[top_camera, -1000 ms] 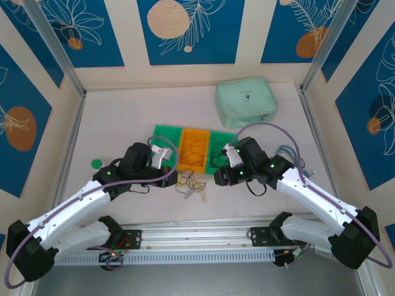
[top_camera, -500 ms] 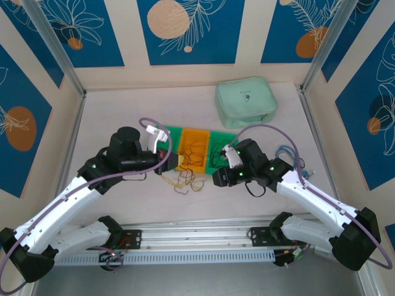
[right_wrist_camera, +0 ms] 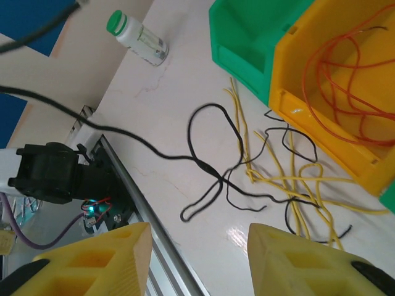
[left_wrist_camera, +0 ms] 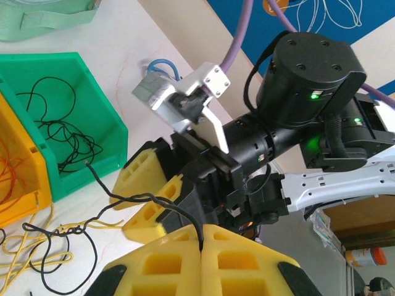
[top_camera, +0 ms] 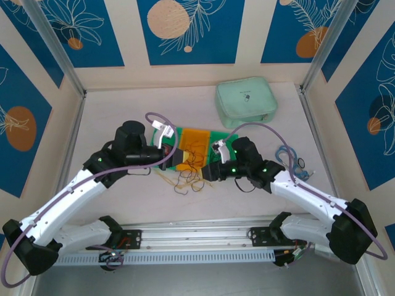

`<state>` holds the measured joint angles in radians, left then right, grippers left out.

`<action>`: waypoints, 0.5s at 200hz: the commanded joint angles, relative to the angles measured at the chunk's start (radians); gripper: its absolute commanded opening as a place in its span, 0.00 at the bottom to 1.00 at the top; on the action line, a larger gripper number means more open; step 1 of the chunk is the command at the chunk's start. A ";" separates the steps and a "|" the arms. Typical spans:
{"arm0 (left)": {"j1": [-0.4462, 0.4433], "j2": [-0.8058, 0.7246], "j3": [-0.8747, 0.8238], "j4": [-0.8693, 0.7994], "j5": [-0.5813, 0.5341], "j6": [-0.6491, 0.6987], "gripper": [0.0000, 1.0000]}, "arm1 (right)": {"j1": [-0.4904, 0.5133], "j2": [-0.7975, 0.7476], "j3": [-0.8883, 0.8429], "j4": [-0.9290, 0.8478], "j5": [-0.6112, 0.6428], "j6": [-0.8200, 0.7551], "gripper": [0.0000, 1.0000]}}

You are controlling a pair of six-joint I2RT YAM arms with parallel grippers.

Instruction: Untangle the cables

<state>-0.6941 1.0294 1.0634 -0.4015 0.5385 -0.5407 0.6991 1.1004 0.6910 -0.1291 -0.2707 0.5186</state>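
A loose tangle of black and pale yellow cables (top_camera: 185, 179) lies on the table in front of the bins. My left gripper (left_wrist_camera: 202, 239) is shut on a black cable (left_wrist_camera: 139, 200), which hangs slack from its fingertips down to the tangle. In the top view the left gripper (top_camera: 176, 159) hangs just over the bins' near edge. My right gripper (right_wrist_camera: 197, 233) is open above the table, a black loop (right_wrist_camera: 207, 166) and yellow strands (right_wrist_camera: 290, 185) lying ahead of it, untouched. Orange cables (right_wrist_camera: 349, 80) rest in the orange bin (right_wrist_camera: 296, 105); black ones (left_wrist_camera: 58, 132) lie in a green bin (left_wrist_camera: 111, 123).
A mint green pouch (top_camera: 245, 102) sits at the back right. A green-capped bottle (right_wrist_camera: 137, 38) lies left of the bins. Blue-handled items (top_camera: 289, 155) lie beside the right arm. The aluminium rail (right_wrist_camera: 145, 213) runs along the near table edge.
My left gripper has swung back and up toward the bins, drawing the black cable out of the tangle. The right gripper has shifted left toward the tangle and opened a little wider.
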 commanded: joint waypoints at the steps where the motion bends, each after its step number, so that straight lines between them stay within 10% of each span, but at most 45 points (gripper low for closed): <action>1: 0.008 0.006 0.045 0.043 0.043 0.016 0.00 | 0.012 0.038 0.013 0.065 0.005 0.016 0.45; 100: 0.030 -0.002 0.109 -0.033 0.043 0.061 0.00 | -0.061 0.096 -0.097 0.151 0.045 -0.184 0.40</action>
<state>-0.6762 1.0370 1.1381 -0.4137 0.5541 -0.5129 0.6460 1.1862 0.6140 -0.0189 -0.1909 0.3981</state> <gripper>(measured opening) 0.047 0.404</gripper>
